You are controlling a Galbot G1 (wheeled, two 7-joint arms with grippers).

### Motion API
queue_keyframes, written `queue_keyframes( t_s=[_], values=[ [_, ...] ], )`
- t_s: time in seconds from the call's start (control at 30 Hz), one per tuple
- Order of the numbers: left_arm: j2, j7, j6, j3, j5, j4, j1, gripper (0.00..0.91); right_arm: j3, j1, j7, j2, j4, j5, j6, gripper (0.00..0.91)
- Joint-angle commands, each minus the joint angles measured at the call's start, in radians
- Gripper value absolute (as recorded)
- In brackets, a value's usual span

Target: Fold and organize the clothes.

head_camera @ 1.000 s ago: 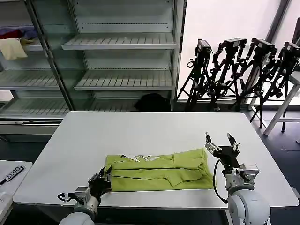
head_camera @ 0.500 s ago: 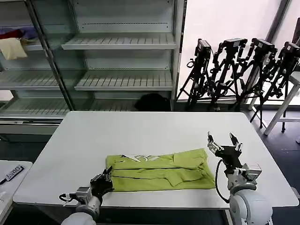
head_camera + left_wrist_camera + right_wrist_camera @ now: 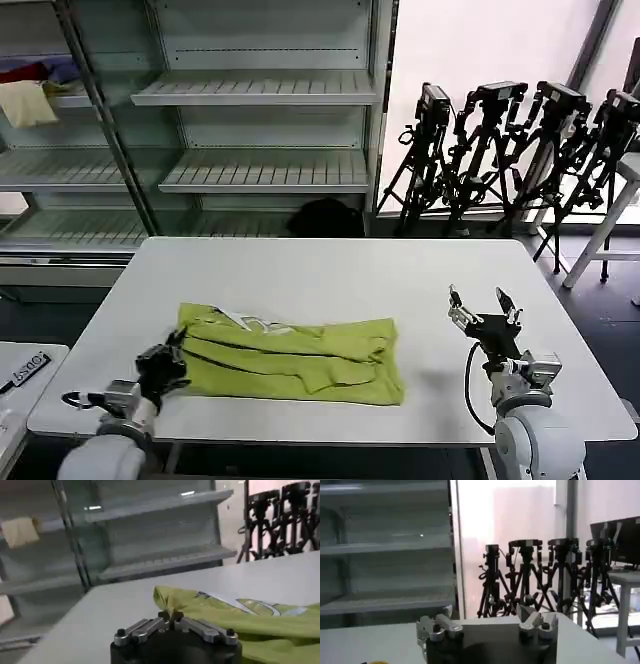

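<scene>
The lime T-shirt (image 3: 290,355), already folded lengthwise into a long band, lies on the white table (image 3: 330,275) left of centre and toward the near edge, its printed graphic showing along the far left part. The left gripper (image 3: 168,362) sits at the band's near-left end with its jaws closed together on a pinch of the fabric, seen clearly in the left wrist view (image 3: 171,616), where the cloth rises into a small peak at the fingertips. The right gripper (image 3: 484,318) hovers above bare table to the right, well apart from the shirt, jaws spread and holding nothing. The step in hand appears to be repositioning or drawing the band by its left end. To do it well, the pinch should take in every layer, the pull should stay low and level along the table so the folds do not open, and the free right end should be watched for bunching.
</scene>
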Motion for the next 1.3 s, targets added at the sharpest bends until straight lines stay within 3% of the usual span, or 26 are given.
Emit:
queue_keyframes(
  t_s=[0.03, 0.2, 0.4, 0.6, 1.3],
  values=[
    [0.240, 0.147, 0.002, -0.254, 0.077, 0.043, -0.028, 0.000, 0.001, -0.006, -0.001, -0.001, -0.023, 0.001, 0.005, 0.907],
    [0.231, 0.133, 0.072, -0.199, 0.026, -0.059, -0.039, 0.000, 0.005, -0.017, 0.000, -0.001, -0.033, 0.000, 0.014, 0.907],
    [0.050, 0.047, 0.150, 0.099, -0.029, -0.244, -0.014, 0.000, 0.014, -0.034, -0.002, -0.004, -0.033, -0.003, 0.017, 0.907],
    [-0.014, 0.005, 0.162, 0.303, -0.030, -0.262, -0.011, 0.000, 0.015, -0.043, -0.002, -0.002, -0.034, -0.007, 0.017, 0.907],
    [-0.088, -0.096, 0.182, 0.502, -0.048, -0.048, -0.141, 0.000, -0.008, -0.037, -0.005, 0.016, -0.050, -0.043, 0.018, 0.907]
  ],
)
